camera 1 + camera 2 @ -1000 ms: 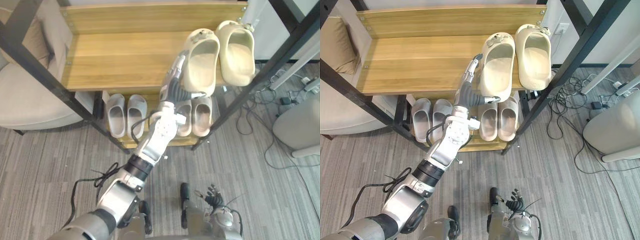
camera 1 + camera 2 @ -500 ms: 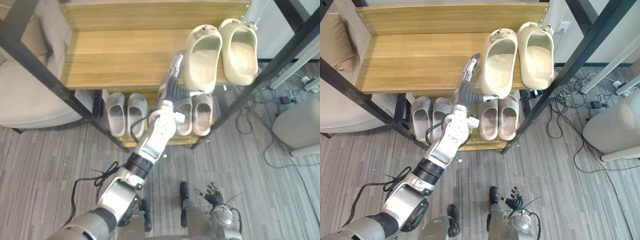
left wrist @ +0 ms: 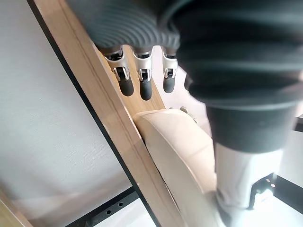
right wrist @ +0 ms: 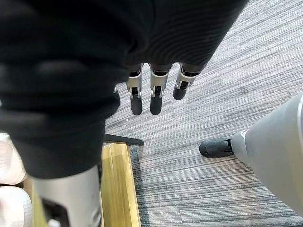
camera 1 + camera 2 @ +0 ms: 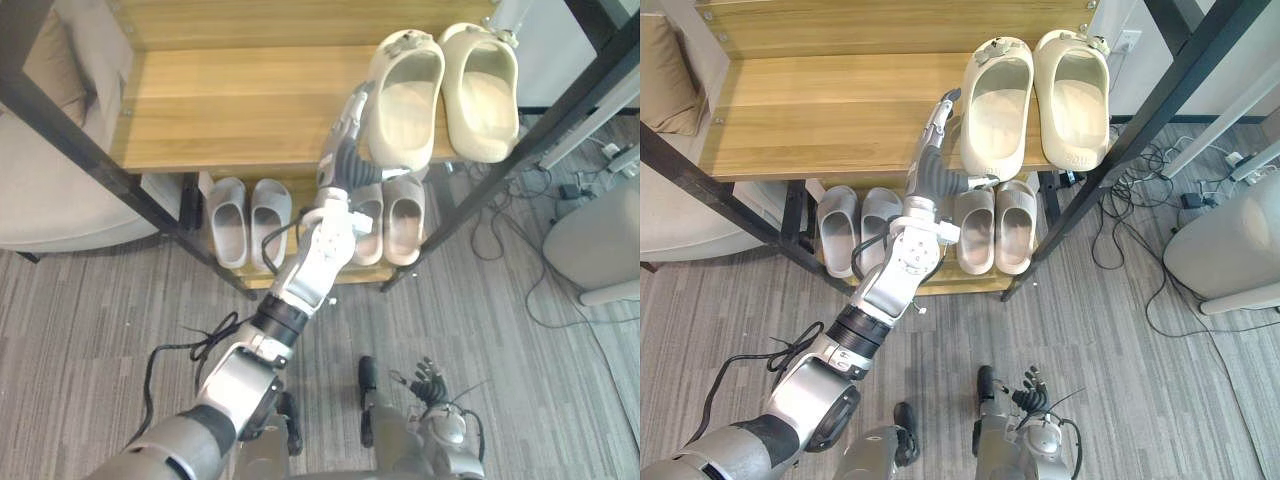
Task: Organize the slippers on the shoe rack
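Note:
Two cream slippers lie side by side at the right end of the wooden top shelf, toes to the back. My left hand is against the left one, with straight fingers along its outer side and the thumb at its heel. That heel sticks slightly over the shelf's front edge. The left wrist view has the slipper beside the shelf board, past the straight fingers. Its mate lies just to the right. My right hand hangs low over the carpet, fingers relaxed and holding nothing.
On the lower shelf are a grey pair at the left and a beige pair under my left hand. Black frame posts cross in front. A sofa stands left; cables and a white unit lie right.
The left hand has pushed the left cream slipper further back on the top shelf, so it lies nearly level with its mate. The camera shifted slightly. The right hand stayed low.

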